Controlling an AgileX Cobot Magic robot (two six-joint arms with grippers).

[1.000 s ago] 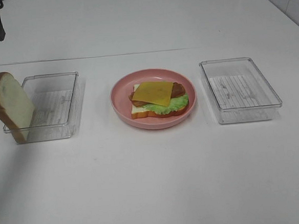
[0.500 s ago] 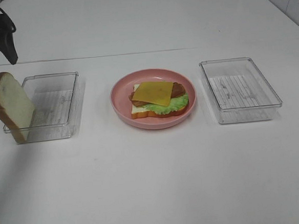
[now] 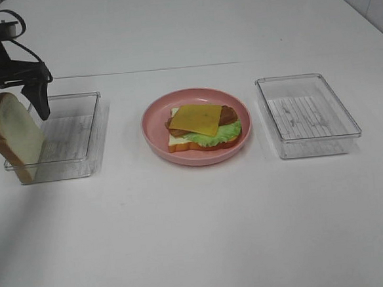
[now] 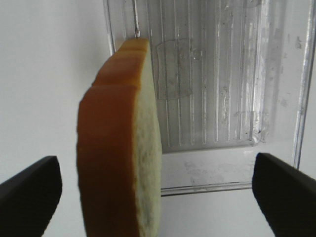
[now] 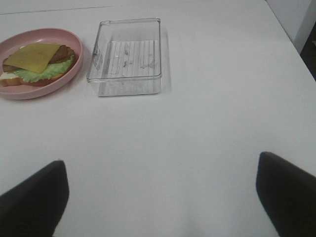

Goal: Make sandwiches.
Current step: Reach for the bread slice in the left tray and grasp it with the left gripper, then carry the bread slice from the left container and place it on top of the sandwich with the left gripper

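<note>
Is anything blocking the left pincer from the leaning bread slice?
Nothing visible. The open left pincer hovers right above the bread slice, which leans against the clear tray; its fingers straddle the slice.

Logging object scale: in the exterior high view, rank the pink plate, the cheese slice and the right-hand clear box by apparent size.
1. pink plate and right clear box: too alike to rank.
2. cheese slice: clearly smallest.

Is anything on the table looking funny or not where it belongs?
Yes. One bread slice stands on edge, leaning against the inside of the left clear box instead of topping the open sandwich on the pink plate.
</note>
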